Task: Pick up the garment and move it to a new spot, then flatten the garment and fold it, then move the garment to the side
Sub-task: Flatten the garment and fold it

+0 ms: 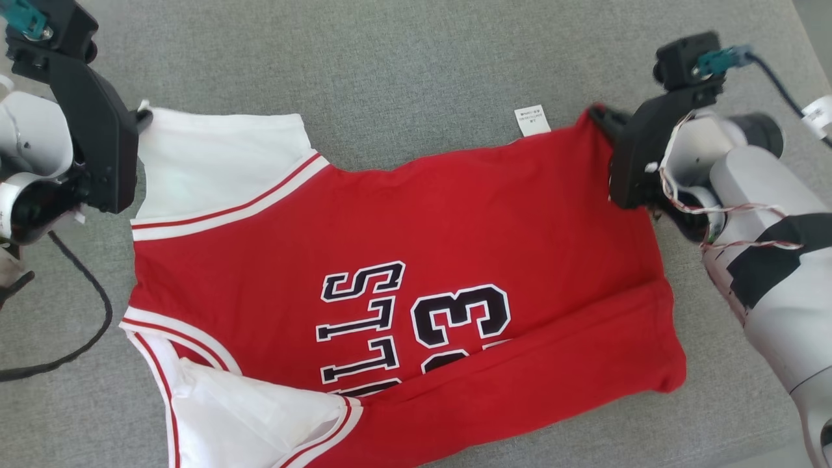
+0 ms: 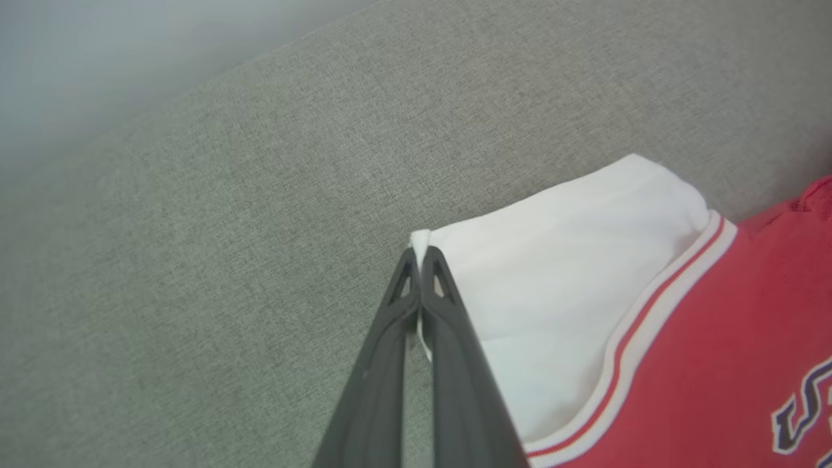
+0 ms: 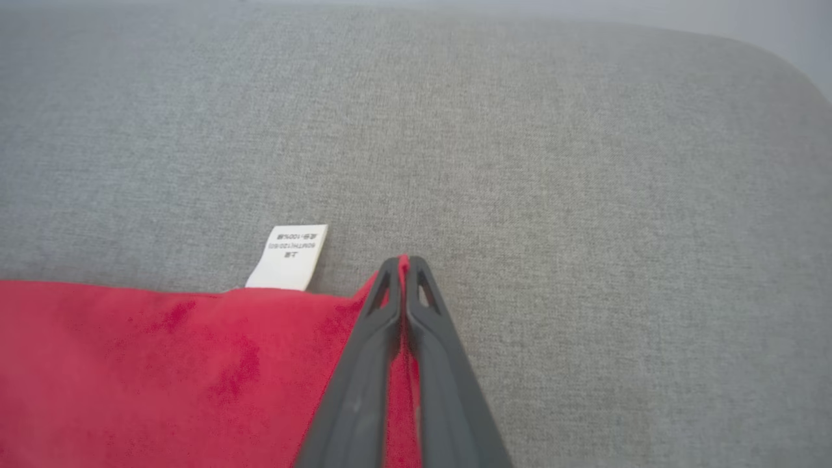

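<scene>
Red-and-white jersey (image 1: 403,260) spread nearly flat across grey cushion (image 1: 416,58), near strip seemingly folded already, far corners pinched tight by left gripper (image 2: 418,255) and right gripper (image 3: 404,261); further folding, sideways move pending.

Grey fabric cushion (image 1: 416,58) under soft, even light.
The cushion is a broad, flat stretch of coarse grey weave, slightly greenish in the left wrist view. In the right wrist view its far edge bends round at a rounded corner (image 3: 773,65). Past that edge lies a pale, blurred background (image 2: 65,52); I cannot tell whether it is wall or floor.
</scene>
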You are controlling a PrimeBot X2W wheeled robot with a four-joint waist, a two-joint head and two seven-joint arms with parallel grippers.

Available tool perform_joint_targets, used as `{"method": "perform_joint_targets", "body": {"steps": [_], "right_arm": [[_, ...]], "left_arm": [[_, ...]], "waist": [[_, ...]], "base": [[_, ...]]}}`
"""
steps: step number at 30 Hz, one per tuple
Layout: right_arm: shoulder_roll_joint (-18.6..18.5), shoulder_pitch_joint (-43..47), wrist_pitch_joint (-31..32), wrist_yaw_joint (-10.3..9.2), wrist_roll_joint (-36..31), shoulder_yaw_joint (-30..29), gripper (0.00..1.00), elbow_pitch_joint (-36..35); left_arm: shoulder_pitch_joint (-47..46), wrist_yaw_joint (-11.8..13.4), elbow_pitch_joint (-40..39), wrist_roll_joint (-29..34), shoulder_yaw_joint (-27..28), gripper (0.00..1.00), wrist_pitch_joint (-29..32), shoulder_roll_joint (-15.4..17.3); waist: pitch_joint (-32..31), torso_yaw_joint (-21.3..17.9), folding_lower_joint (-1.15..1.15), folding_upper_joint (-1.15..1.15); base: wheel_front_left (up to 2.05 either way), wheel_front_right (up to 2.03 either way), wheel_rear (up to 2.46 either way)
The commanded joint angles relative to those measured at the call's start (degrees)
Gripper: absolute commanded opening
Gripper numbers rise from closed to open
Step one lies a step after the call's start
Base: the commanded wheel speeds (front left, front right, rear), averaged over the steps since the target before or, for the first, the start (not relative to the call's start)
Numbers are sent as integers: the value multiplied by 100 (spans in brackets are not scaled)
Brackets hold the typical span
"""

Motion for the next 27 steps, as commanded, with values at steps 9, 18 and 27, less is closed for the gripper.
{"method": "perform_joint_targets", "body": {"steps": [9, 18, 27], "right_arm": [[-88, -9, -1171, -11, 59, -234, 0, 49], [-478, 478, -2463, -11, 241, -56, 0, -1], [-1045, 1495, -3314, -11, 829, 167, 0, -530]], "left_arm": [[-421, 8, -251, 329, -205, 0, -1568, 148], [-220, 9, -466, -147, -458, 0, -2696, 230], [937, 13, -1413, -690, -440, 0, -3802, 725]], "waist": [[-112, 156, 0, 0], [-385, 478, 0, 0], [-780, 792, 0, 0]], "base": [[0, 0, 0], [0, 0, 0], [0, 0, 0]]}}
